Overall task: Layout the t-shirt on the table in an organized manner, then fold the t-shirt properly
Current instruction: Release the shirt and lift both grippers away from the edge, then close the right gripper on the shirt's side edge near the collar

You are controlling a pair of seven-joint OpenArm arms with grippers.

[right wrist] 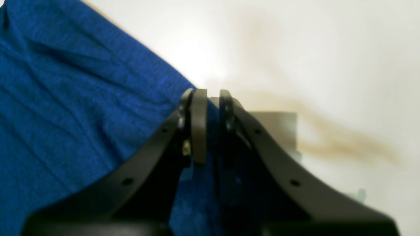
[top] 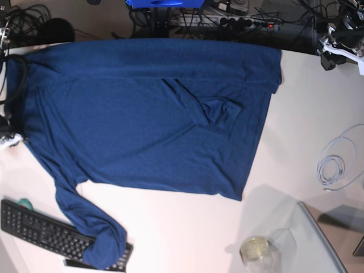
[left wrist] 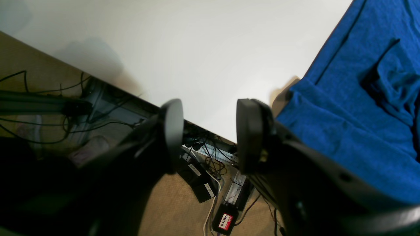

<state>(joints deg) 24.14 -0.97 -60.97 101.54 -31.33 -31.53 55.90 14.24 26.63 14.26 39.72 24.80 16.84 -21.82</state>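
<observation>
One dark blue t-shirt (top: 142, 114) lies spread across the upper half of the base view on the white counter (top: 301, 125), its long axis running left to right along the counter's far edge, one long sleeve (top: 79, 222) trailing down to the lower left of the frame, where its end drapes over a black keyboard (top: 40, 230). A bunched fold (top: 207, 108) rises near the cloth's centre. In the right wrist view, the right gripper (right wrist: 210, 98) sits at mid-frame with its pads nearly together, nothing pinched between them, just above the cloth's edge. In the left wrist view, the left gripper (left wrist: 210, 131) hangs at lower centre over the counter's edge with its jaws apart and nothing between them, the shirt filling the right side of that frame. One small glass jar (top: 256, 248), contents unclear, stands at the lower right of the base view beside a glass panel (top: 318, 239); one coil of pale cable (top: 338, 162) lies at right
</observation>
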